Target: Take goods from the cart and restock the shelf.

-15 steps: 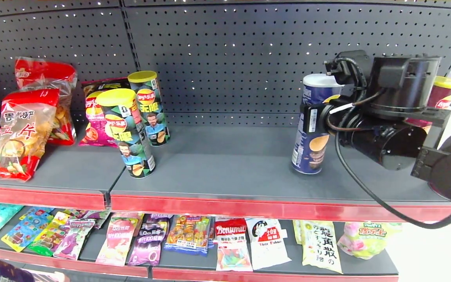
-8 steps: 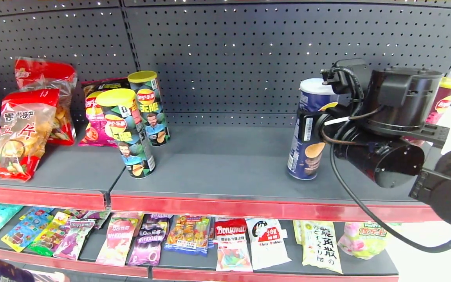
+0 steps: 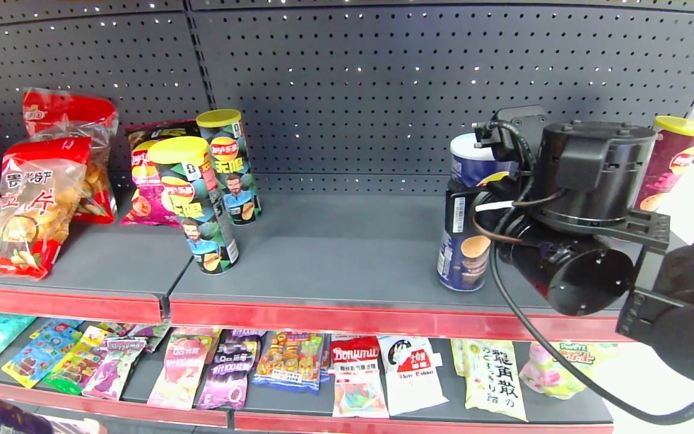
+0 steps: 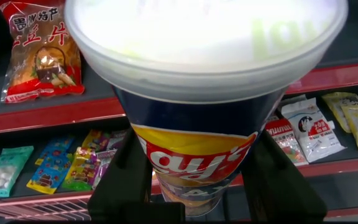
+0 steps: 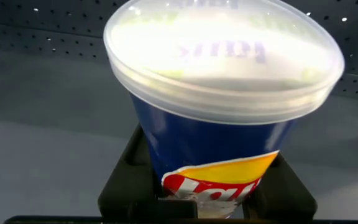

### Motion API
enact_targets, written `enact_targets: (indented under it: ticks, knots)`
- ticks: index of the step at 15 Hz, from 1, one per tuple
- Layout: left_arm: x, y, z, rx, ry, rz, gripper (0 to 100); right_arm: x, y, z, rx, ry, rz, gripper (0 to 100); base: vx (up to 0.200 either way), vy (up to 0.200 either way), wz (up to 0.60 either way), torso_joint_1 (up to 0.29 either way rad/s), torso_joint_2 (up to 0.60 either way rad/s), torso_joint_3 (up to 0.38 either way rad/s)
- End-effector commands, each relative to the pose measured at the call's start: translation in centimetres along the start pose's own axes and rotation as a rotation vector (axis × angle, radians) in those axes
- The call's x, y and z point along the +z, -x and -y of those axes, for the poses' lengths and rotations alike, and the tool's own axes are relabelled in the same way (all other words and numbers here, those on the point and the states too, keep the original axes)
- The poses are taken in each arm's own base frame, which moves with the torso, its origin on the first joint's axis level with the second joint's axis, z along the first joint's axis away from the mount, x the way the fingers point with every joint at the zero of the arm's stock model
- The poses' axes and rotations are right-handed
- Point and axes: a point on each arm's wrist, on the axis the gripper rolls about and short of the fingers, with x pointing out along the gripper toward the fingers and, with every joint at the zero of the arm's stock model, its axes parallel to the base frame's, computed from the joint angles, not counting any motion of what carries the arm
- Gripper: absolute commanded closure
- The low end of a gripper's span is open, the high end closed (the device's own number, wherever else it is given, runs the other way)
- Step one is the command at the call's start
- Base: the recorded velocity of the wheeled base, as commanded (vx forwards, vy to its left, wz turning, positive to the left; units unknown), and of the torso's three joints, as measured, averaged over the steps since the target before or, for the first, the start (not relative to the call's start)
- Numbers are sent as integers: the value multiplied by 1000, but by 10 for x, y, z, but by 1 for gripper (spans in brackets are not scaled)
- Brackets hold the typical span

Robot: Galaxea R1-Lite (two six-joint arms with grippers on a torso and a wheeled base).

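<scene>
**Status.** The right tool [image 3: 473, 211] is clamped on a blue can [image 3: 464, 253], with a finger pressed to each side at about mid-height. The can stands upright with a slight lean, over the right half of the upper shelf [image 3: 335, 247] and near its red front edge. It is well apart from the two yellow-lidded cans [image 3: 193, 202] on the left part, and in front of the maroon can [image 3: 672, 157] at the far right back.

The left tool [image 4: 197, 180] is likewise closed on a second blue can [image 4: 194, 149], its fingers flanking the can's body. This can is held out in front of the shelving, off any board.

**Progress (judgement).**
- Partly done: the shelf already carries the cans and the snack bags [image 3: 28, 205] at its left end.
- The blue can is at its spot but not released.
- The second blue can is not yet brought in.
- A broad bare stretch of board lies between the yellow-lidded cans and the blue can, so there is room for more.

**Unclear.**
- Whether the blue can's base rests on the board or hangs just above it cannot be told.
- The right arm covers the can's far side, the board behind it and the maroon can's lower part.
- In both wrist views the white lids block the fingertips, so contact is read from the finger flanks only.
- How much stock is left in the cart cannot be judged.
</scene>
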Motion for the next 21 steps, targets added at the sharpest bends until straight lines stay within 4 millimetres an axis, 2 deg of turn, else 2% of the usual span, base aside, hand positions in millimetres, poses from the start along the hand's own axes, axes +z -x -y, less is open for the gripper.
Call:
enact_targets:
  ticks: [1,7,14,18,21]
  knots:
    - [0,0,0,-2,0,-1,100,-4,8,-2,13,10,-7,100,0,0,0,0,0,0]
    - [-1,0,0,-2,0,-2,100,-5,11,-6,26,-31,-9,100,0,0,0,0,0,0]
    - [-2,0,0,-2,0,-2,100,-5,2,-6,-26,-44,-10,100,0,0,0,0,0,0]
    - [-3,1,0,-2,0,-5,100,-12,-2,-12,-45,-62,-25,100,0,0,0,0,0,0]
    - [-5,1,1,-2,1,-7,100,-14,0,-13,-104,-50,-29,100,0,0,0,0,0,0]
